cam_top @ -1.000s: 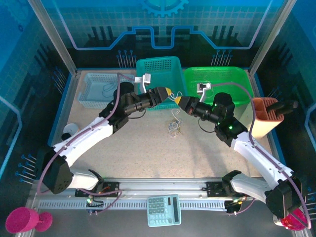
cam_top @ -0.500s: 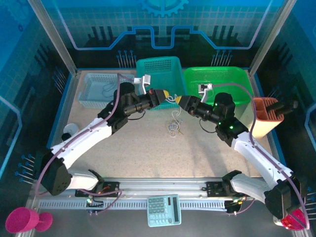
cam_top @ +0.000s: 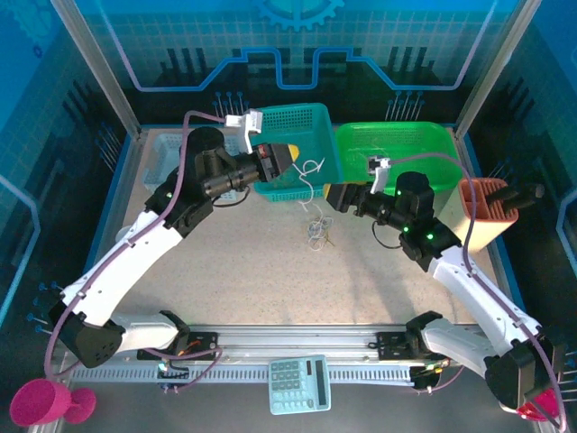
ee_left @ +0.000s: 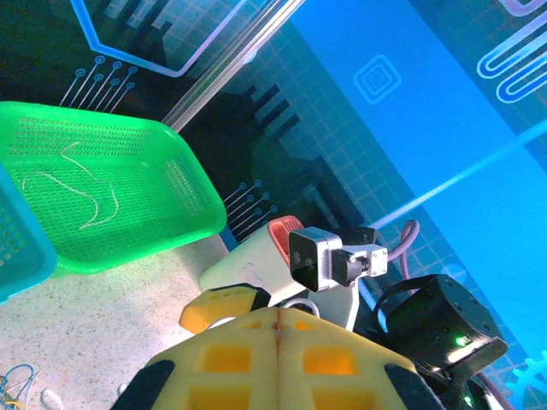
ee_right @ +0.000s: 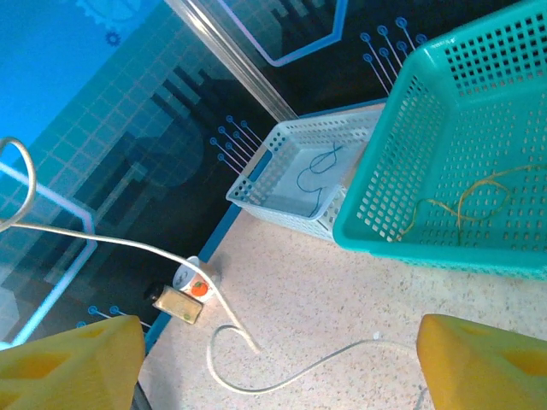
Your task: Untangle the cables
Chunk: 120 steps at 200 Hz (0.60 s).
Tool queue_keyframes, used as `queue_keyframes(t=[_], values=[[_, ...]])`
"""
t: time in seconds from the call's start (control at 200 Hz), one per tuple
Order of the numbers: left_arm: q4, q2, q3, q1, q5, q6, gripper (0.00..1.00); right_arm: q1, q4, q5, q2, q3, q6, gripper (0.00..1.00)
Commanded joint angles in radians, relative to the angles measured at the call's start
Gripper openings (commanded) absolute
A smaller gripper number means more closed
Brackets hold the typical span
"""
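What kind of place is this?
Probably a robot lab booth: left arm and right arm bolted to a table, the left gripper holding a white cable, blue circuit-print walls around, plus a teal basket and green basket.

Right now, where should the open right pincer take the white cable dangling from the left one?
Probably its airborne span: the white cable hangs clear of the table below the left pincer, so the right pincer can straddle it from the right. Lower, it curls flat.
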Motion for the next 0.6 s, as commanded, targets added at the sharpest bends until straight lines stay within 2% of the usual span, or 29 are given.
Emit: queue_keyframes(t=[0.0, 0.3, 0.38, 0.46, 0.595], values=[[-0.04, 0.013, 0.061, -0.003, 0.043, 0.029, 0.0, 0.016, 0.036, -0.043, 0.028, 0.028, -0.098, 0.85], [-0.028, 0.013, 0.078, -0.003, 0.058, 0.002, 0.0, 0.109, 0.078, -0.034, 0.142, 0.093, -0.133, 0.86], [-0.026, 0.012, 0.078, -0.003, 0.057, -0.001, 0.0, 0.118, 0.097, -0.027, 0.171, 0.094, -0.124, 0.82], [-0.022, 0.014, 0.08, -0.003, 0.058, -0.004, 0.0, 0.119, 0.118, -0.026, 0.199, 0.093, -0.115, 0.66], [-0.024, 0.015, 0.103, -0.003, 0.058, -0.005, 0.0, 0.116, 0.145, -0.008, 0.231, 0.074, -0.102, 0.13]])
